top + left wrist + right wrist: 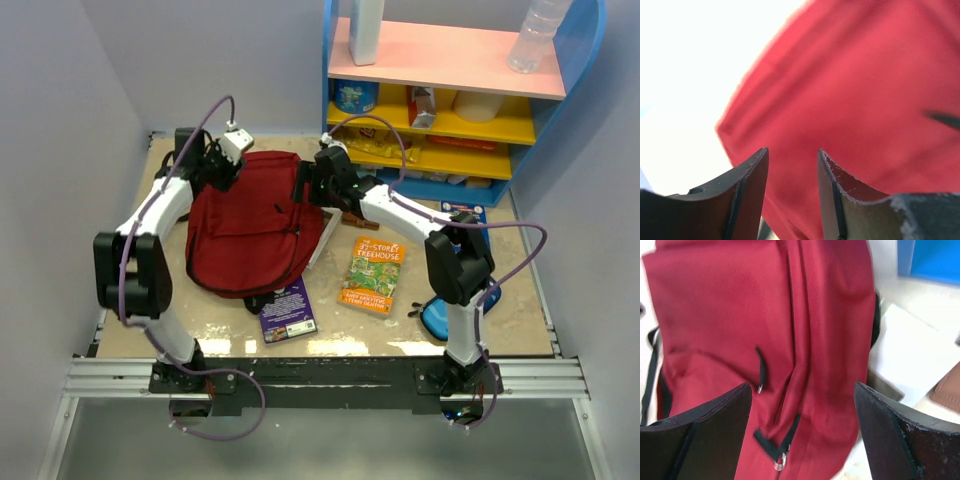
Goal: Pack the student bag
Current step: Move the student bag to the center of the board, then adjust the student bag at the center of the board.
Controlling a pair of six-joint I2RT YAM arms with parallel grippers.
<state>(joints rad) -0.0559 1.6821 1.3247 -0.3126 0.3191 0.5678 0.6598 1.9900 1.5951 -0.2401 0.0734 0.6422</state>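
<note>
The student bag [250, 225] is a dark red backpack lying flat at the table's middle left, zipped shut as far as I can see. My left gripper [215, 165] is at its far left corner, jaws a little apart. In the left wrist view the gripper [792, 152] has red fabric [865, 100] close behind the gap and nothing pinched. My right gripper [305, 185] is at the bag's far right edge. In the right wrist view the gripper [802, 387] is wide open over the bag [740, 315], above a black zipper pull with a metal ring [780, 460].
A purple book [288, 310] lies by the bag's near edge and a green and orange book [371, 273] to its right. A white book [322, 240] pokes out under the bag's right side. A blue pouch [440, 318] lies by the right arm. A blue shelf unit [450, 100] stands at the back right.
</note>
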